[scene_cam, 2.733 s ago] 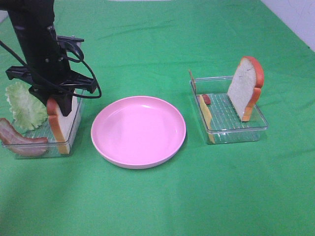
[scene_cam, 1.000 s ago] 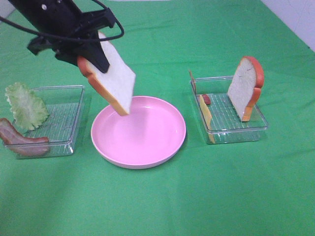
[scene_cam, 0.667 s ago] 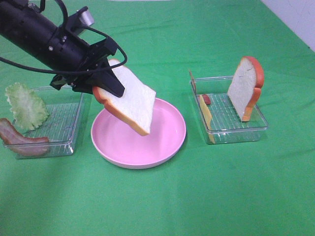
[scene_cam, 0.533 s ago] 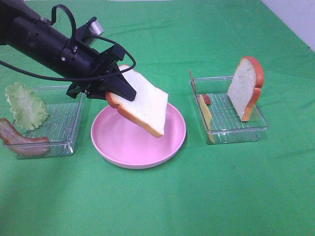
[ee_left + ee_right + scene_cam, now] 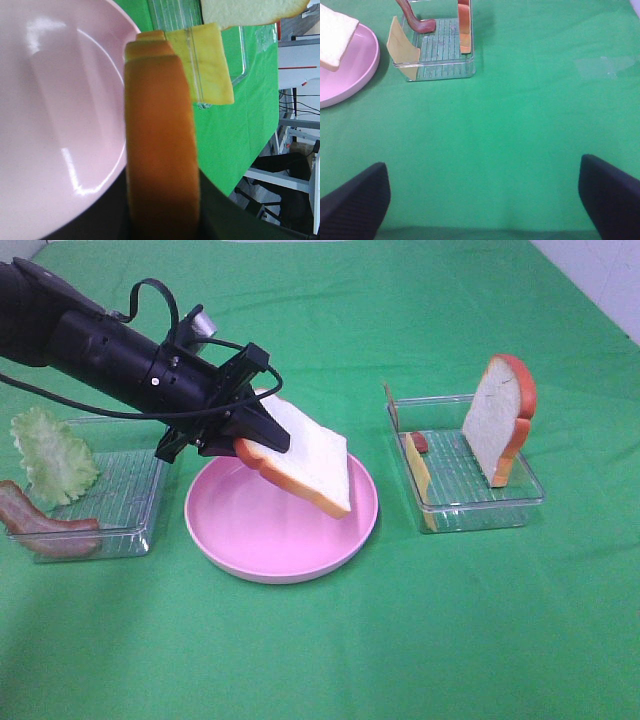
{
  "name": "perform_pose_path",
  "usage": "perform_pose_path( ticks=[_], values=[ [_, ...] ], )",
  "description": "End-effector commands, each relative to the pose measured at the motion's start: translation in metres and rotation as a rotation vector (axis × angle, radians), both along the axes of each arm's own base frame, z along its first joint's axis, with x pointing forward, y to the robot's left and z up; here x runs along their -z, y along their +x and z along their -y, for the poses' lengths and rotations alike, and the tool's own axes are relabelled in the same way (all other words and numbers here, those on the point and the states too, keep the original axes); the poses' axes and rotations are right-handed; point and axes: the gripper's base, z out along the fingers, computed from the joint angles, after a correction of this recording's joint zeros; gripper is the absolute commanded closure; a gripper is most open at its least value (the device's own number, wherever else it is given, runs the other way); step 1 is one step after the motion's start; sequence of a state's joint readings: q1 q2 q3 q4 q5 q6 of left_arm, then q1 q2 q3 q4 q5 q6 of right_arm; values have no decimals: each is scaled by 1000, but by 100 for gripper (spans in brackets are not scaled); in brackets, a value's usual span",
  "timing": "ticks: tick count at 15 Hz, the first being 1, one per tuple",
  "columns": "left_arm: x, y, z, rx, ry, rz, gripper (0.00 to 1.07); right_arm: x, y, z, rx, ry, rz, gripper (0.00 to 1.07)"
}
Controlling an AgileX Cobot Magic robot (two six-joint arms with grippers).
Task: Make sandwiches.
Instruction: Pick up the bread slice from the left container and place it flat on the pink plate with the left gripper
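Note:
My left gripper (image 5: 252,437) is shut on the crust end of a white bread slice (image 5: 308,456) with orange-brown crust. The slice hangs tilted low over the pink plate (image 5: 245,532), its far edge near the plate's right rim. In the left wrist view the crust (image 5: 160,150) fills the middle between the jaws, with the plate (image 5: 50,100) beneath. A second bread slice (image 5: 497,420) stands upright in the right tray (image 5: 480,508), beside yellow cheese (image 5: 417,476). My right gripper (image 5: 482,200) is open above bare green cloth, with both fingers (image 5: 355,200) at the frame edge.
The left clear tray (image 5: 125,495) holds a lettuce leaf (image 5: 48,455) and bacon strips (image 5: 40,525). A bacon piece (image 5: 415,20) leans in the right tray (image 5: 437,65). Green cloth covers the whole table.
My left gripper lifted the bread slice out of the left tray, carried it right and lowered it over the pink plate, tipping it flatter. The right side has not changed.

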State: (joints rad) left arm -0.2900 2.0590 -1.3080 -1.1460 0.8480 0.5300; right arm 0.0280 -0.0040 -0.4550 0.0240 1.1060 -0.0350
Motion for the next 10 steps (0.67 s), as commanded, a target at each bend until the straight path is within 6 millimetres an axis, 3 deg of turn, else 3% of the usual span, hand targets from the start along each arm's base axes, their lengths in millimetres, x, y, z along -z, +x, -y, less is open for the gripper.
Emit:
perform_pose_path(
  ticks=[1, 7, 10],
  values=[
    [4, -1, 4, -35, 8, -22, 107, 0, -3, 0, -5, -7, 27, 9],
    [8, -1, 9, -111, 51, -53, 107, 0, -3, 0, -5, -7, 27, 9],
    [10, -5, 21, -115, 62, -61, 107, 0, -3, 0, -5, -7, 27, 9]
  ],
)
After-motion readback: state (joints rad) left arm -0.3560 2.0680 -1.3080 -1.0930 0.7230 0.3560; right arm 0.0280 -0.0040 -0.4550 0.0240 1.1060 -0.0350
